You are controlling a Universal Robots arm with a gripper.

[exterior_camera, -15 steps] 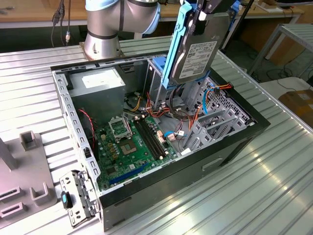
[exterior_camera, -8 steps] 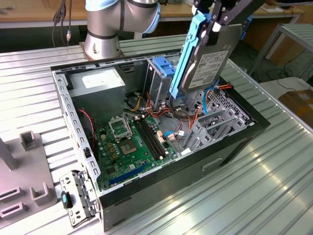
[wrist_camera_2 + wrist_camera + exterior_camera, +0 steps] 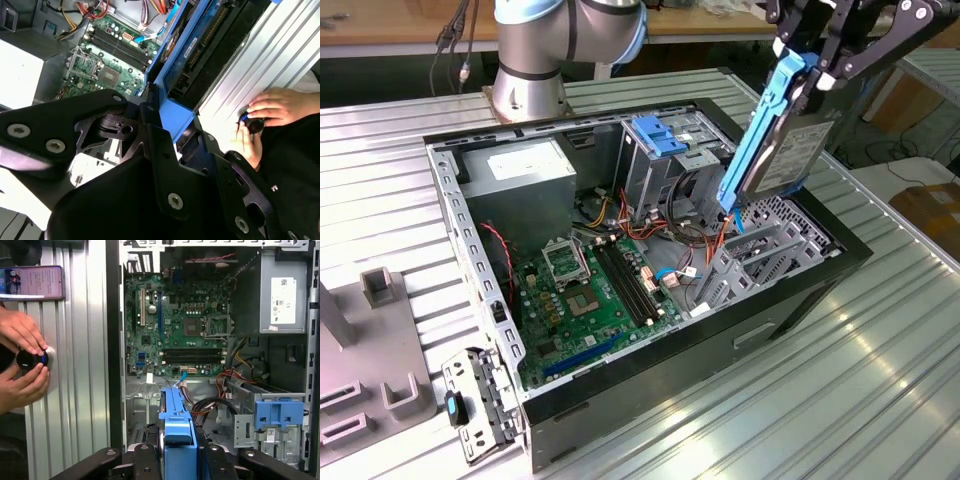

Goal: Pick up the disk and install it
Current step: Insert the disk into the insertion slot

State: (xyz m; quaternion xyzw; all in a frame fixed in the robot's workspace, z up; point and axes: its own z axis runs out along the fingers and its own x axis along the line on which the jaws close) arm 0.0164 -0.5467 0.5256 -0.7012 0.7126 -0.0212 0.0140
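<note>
- The ribbed metal table (image 3: 890,390) carries everything here.
- An open computer case (image 3: 650,390) lies on its side on the table, its inside facing up.
- The arm's grey and blue base (image 3: 535,60) stands on the table just behind the case in the exterior view.
- A green motherboard (image 3: 605,290) covers the case floor, with red and orange cables beside it.
- A grey power supply box (image 3: 520,170) with a white label sits in the corner of the case nearest the arm's base.
- A metal drive cage (image 3: 645,175) topped by a blue latch (image 3: 660,135) stands inside the case, beside the power supply box.
- The disk (image 3: 788,160) is up in the air over the case's end at the exterior view's right. It stands on edge and tilted, with its blue rail (image 3: 760,140) towards the cage and its lower tip just above the cables.
- The black hand (image 3: 817,75) is pinching the disk by its upper end, one finger on each side.
- A phone (image 3: 32,282) lies on the table outside the case.
- Near the phone, a person's fingers (image 3: 25,335) hold a small black knob (image 3: 27,360) against the table.
</note>
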